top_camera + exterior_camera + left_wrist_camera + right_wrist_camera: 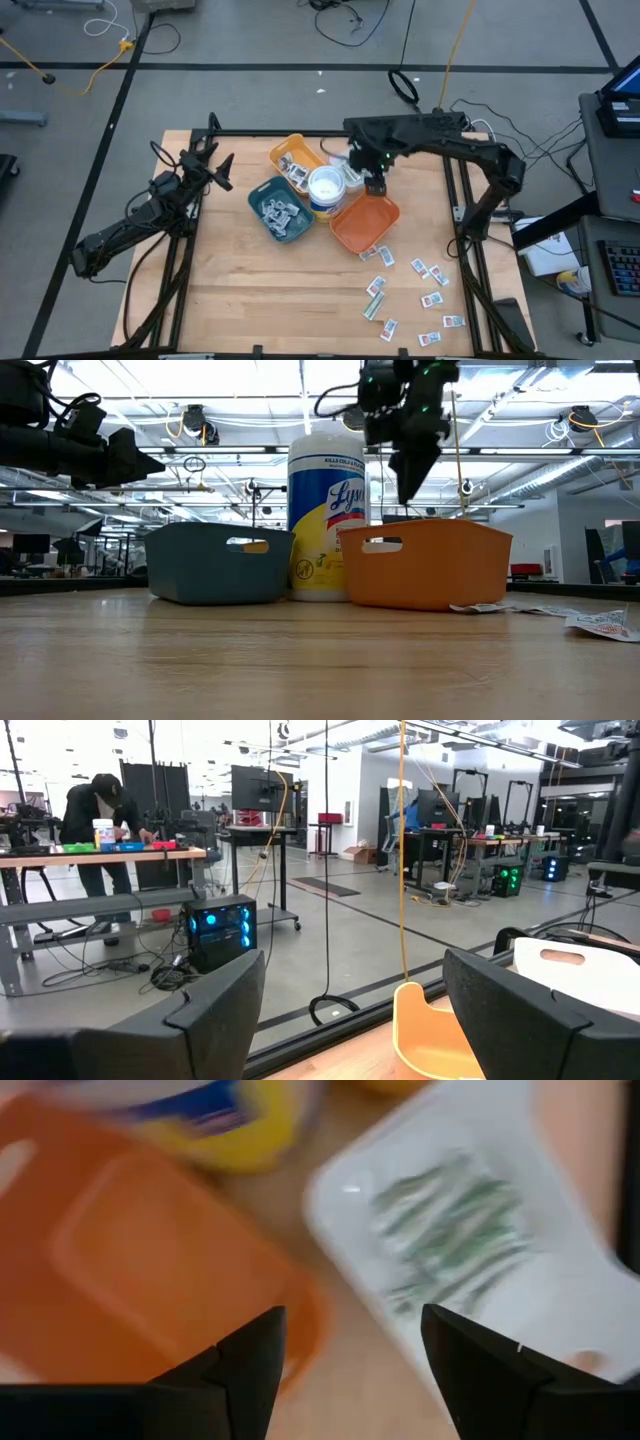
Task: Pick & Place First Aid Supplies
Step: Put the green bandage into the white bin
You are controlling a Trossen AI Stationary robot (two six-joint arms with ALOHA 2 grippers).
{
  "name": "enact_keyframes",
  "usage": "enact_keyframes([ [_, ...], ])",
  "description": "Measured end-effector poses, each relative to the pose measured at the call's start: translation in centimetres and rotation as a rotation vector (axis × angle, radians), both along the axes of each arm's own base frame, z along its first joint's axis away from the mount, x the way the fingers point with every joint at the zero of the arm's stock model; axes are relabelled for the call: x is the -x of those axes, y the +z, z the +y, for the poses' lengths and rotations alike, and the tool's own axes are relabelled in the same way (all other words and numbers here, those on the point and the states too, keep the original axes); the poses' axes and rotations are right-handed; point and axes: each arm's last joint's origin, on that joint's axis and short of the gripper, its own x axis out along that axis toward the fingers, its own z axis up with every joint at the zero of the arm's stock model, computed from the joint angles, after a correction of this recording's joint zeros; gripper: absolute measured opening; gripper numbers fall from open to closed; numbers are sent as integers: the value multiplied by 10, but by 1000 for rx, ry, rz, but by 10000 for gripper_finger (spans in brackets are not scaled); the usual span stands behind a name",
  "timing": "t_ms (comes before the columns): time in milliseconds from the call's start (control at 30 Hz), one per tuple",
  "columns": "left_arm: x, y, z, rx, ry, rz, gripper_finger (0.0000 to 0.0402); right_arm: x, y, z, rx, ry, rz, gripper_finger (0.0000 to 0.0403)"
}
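Loose first aid supplies, small flat packets, lie scattered on the table's near right; a few show in the low view. More packets lie in the blue tray, and green-white strips lie in the white tray. My right gripper hangs open and holds nothing. It points steeply down, high above the gap between the orange tray and the white tray. My left gripper waits open at the table's far left, holding nothing.
A white round wipes tub stands between the blue and orange trays. A yellow tray sits behind it. The table's near left is bare wood. A person works at a bench in the room beyond.
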Motion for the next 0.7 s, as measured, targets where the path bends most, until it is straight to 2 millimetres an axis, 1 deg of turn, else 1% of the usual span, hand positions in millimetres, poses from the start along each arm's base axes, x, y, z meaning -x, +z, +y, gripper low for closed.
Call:
enact_keyframes([
  [467, 0, 0, 0, 0, 0, 0, 308, 15, -7, 149, -45, 311, 35, 222],
  [700, 0, 0, 0, 0, 0, 0, 308, 29, -6, 221, -48, 541, 20, 221],
])
